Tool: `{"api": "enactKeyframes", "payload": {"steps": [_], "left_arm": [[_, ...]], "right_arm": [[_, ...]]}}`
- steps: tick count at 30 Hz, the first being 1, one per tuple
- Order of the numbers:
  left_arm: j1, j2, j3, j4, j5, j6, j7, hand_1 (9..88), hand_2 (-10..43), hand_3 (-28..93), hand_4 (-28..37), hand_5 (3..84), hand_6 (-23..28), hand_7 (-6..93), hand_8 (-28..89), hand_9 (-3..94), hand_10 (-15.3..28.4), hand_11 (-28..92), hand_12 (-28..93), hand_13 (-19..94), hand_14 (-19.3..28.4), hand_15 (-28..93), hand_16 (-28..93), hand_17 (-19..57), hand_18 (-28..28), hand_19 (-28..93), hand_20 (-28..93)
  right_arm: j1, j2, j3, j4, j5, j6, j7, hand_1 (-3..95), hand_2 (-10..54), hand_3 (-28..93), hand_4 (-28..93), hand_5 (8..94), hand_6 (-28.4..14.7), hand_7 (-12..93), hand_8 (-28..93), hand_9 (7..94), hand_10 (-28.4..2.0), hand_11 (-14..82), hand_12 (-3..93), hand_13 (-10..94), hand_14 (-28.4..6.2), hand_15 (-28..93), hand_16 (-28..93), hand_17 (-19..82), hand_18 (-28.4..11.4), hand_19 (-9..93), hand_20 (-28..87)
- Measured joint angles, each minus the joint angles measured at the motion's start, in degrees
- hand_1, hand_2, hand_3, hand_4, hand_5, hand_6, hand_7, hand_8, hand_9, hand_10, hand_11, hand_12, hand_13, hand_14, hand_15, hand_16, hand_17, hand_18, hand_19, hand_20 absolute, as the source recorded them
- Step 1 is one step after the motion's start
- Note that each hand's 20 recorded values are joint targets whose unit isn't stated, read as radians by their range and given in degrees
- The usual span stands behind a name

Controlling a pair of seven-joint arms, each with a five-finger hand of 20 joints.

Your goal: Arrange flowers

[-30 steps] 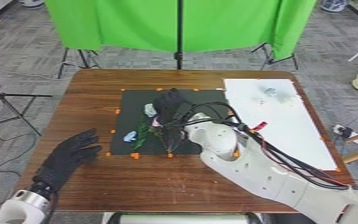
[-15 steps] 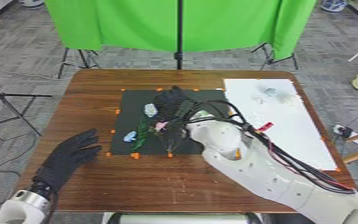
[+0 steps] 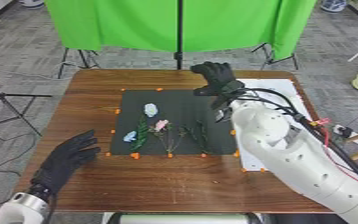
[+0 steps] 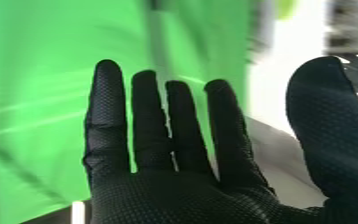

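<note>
Our black-gloved right hand (image 3: 217, 80) is open; if we sweep too low, we might snag that pink thin-stemmed flower (image 3: 161, 125).

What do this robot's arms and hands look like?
Both the left arm and the right arm are white with smooth, rounded casings. Small dark dots mark the right one, and black cables run along it, with some red wiring. The left hand and right hand wear black fabric gloves covering the fingers; the right glove has a fine, bumpy texture.
</note>
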Motion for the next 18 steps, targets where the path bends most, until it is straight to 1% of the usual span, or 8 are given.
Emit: {"api": "enactKeyframes", "payload": {"steps": [3,4,5,6,7,10,12,18], "left_arm": [[0.5,-0.09,-0.21,-0.18,0.0,0.01,0.21,24.0,0.4,70,-28.3,31.1,5.3,17.0,-10,26.3,11.4,22,14,21,13.5,47,-4,-11.6,20.8,53,3],[0.6,-0.11,-0.23,-0.2,0.0,0.01,0.28,24.0,0.4,70,-28.3,31.1,5.3,17.0,-10,26.3,11.4,22,14,21,13.5,47,-4,-11.5,20.8,53,3],[0.6,-0.12,-0.23,-0.2,0.0,0.01,0.32,24.0,0.4,70,-28.3,31.1,5.3,16.9,-10,26.3,11.4,22,14,21,13.5,47,-4,-11.5,20.8,53,3],[0.6,-0.12,-0.23,-0.2,0.0,0.01,0.35,24.0,0.4,70,-28.3,31.1,5.4,16.9,-10,26.3,11.4,22,14,21,13.5,47,-4,-11.5,20.8,53,3],[0.6,-0.13,-0.24,-0.2,0.0,0.01,0.36,24.0,0.4,70,-28.3,31.1,5.3,16.9,-10,26.3,11.4,22,14,21,13.6,47,-4,-11.5,20.8,53,3],[0.6,-0.13,-0.24,-0.2,0.0,0.01,0.38,24.0,0.4,70,-28.3,31.1,5.3,17.0,-10,26.3,11.4,22,14,21,13.5,47,-4,-11.5,20.8,53,3],[0.6,-0.13,-0.24,-0.19,0.0,0.0,0.37,24.0,0.4,70,-28.3,31.1,5.3,17.0,-10,26.3,11.5,23,14,21,13.6,47,-4,-11.5,20.8,53,3],[0.6,-0.1,-0.24,-0.17,0.0,-0.04,0.34,24.0,0.4,70,-28.3,31.1,5.3,17.1,-10,26.3,11.4,23,14,21,13.6,47,-4,-11.5,20.8,53,3]], "right_arm": [[-1.2,4.0,4.3,0.8,5.9,-6.5,2.9,18.7,-7.4,87,-28,27.8,-5.1,24,-16,25.0,-13.4,15.7,20.1,31,-11.2,25,16,12,-18.3,61,17],[-1.5,5.6,5.0,1.3,7.4,-7.1,3.7,20.4,-8.3,88,-28,30.9,-4.9,25,-17,27.6,-13.4,17.9,19.6,35,-9.8,28,14,14,-17.4,63,17],[-2.0,7.2,5.3,1.8,8.1,-6.8,4.4,22.1,-8.7,88,-28,33.5,-5.0,26,-18,33.3,-13.3,23.2,18.4,39,-8.9,30,13,16,-16.4,65,17],[-2.6,8.8,5.3,2.2,8.2,-5.8,4.9,24.0,-8.9,88,-28,36.2,-4.8,27,-19,37.6,-12.8,26.1,17.7,43,-7.6,32,12,19,-15.3,67,17],[-3.5,10.4,5.4,2.5,8.1,-3.5,5.3,25.5,-9.2,88,-28,37.9,-4.6,28,-19,39.5,-12.6,27.7,17.5,46,-6.8,34,12,20,-14.8,68,17],[-7.0,14.2,6.0,3.1,6.1,5.8,6.2,28.2,-9.4,89,-28,40.6,-4.4,29,-20,42.3,-11.3,29.9,17.3,50,-5.6,35,11,23,-14.1,71,17],[-9.3,15.8,6.8,3.7,4.3,9.2,6.6,28.9,-9.5,88,-28,41.8,-4.0,29,-20,43.2,-10.7,31.5,17.4,52,-5.0,36,12,23,-14.1,72,17],[-10.1,16.6,5.8,6.4,2.9,7.2,7.1,30.9,-9.5,88,-28,43.7,-3.4,30,-21,44.9,-10.4,33.7,17.2,56,-3.9,39,12,26,-13.7,74,19]]}}
